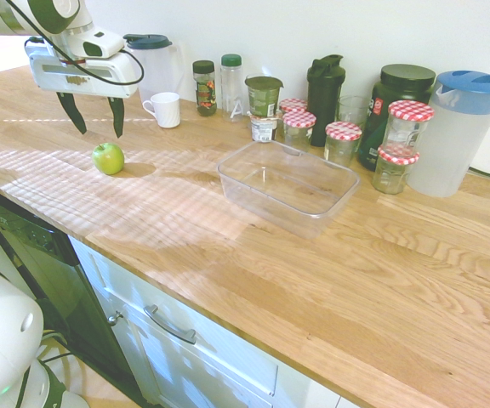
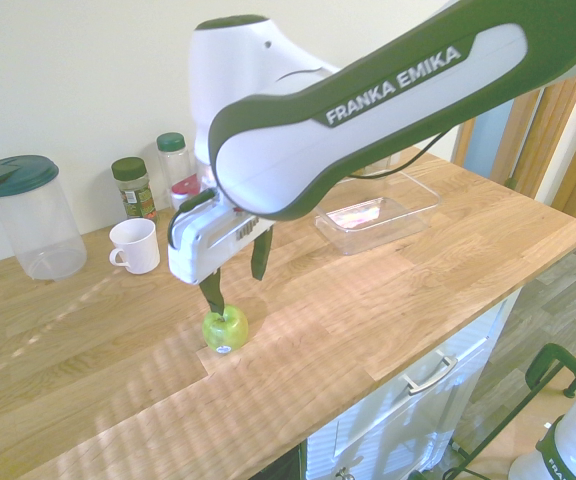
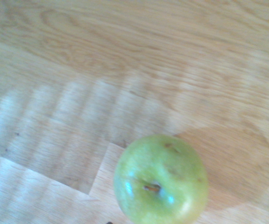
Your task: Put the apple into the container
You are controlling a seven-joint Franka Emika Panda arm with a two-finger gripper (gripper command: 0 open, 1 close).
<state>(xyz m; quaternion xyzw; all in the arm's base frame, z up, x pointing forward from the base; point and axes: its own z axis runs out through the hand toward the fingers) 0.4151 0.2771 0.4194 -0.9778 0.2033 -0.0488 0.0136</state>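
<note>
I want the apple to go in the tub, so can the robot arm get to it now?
Probably yes: the jaws look open just above the apple, and nothing shows between them. The tub sits off to the side.

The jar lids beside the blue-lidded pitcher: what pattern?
Red-and-white checks, clearest in the first exterior view.
</note>
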